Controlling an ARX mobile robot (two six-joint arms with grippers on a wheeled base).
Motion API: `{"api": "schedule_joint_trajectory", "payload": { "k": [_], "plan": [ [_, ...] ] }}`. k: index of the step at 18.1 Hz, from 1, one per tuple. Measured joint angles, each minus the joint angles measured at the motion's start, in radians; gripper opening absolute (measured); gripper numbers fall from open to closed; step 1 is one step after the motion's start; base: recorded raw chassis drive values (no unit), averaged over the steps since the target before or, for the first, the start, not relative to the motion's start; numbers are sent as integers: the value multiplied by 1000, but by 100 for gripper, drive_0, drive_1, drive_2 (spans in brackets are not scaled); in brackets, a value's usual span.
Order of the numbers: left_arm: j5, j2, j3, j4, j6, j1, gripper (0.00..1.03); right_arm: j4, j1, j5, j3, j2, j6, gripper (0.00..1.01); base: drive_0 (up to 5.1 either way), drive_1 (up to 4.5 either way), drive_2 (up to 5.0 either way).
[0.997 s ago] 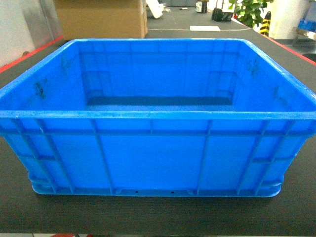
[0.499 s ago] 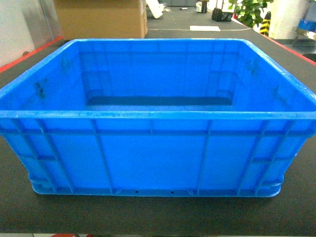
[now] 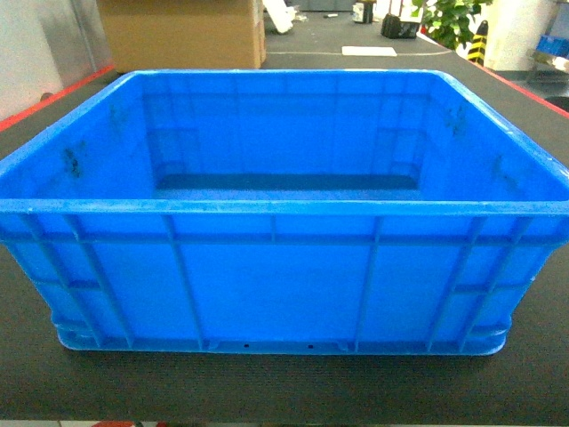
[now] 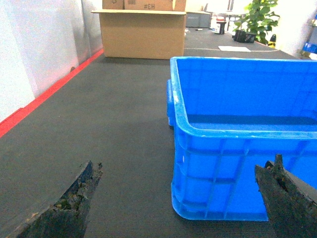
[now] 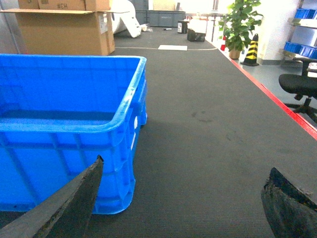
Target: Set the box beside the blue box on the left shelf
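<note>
- the box (image 3: 276, 276) sits upright on the dark ribbed surface (image 3: 267, 387), its long ribbed wall square to the head camera and filling most of that view.
- its open top shows a bare blue floor; the thick rim runs unbroken round all four sides, and a small notch shows at the base of the near wall.
- the left claw (image 4: 181, 198) is spread wide, with one worn dark finger low at the left of its wrist view and the other low at the right.
- the box's near left corner (image 4: 198, 163) lies between those fingers; the right fingertip overlaps the near wall in the view, but whether it touches cannot be told.
- the right claw (image 5: 190, 198) is likewise spread wide, its fingers low at both edges of its wrist view.
- the box's near right corner (image 5: 119, 148) stands just beyond the left finger of this claw; contact cannot be told, and the other finger hangs over bare surface.
- neither claw holds anything, and neither shows in the head view.
- a cardboard carton (image 4: 143, 32) stands farther back on the surface, well apart from the box.
- a potted plant (image 5: 240, 25) and a yellow-and-black cone (image 5: 251, 49) stand beyond the surface's red edge (image 5: 277, 99), and an office chair (image 5: 299, 89) sits at the right.
</note>
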Motion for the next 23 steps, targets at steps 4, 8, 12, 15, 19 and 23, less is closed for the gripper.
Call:
{"api": "schedule_joint_trajectory", "payload": {
  "k": [4,8,12,15,19,23],
  "plan": [
    [0,0,0,0,0,0,98,0,0,0,0,0,0,98,0,0,0],
    [-53,151,16,59,-8,-32,98,-73,24,46,27,67,18,98,0,0,0],
    [-1,513,190,380,-7,-9,98,179,74,48,174,419,27,98,0,0,0],
    [29,822,385,483,-14,9,98,267,100,50,381,729,30,98,0,0,0],
    [8,1408,835,254,-48,-22,98,149,132,58,787,1297,45,98,0,0,0],
    [-23,1656,1046,72,-32,-79,98,50,152,64,1048,1653,121,98,0,0,0]
  ]
}}
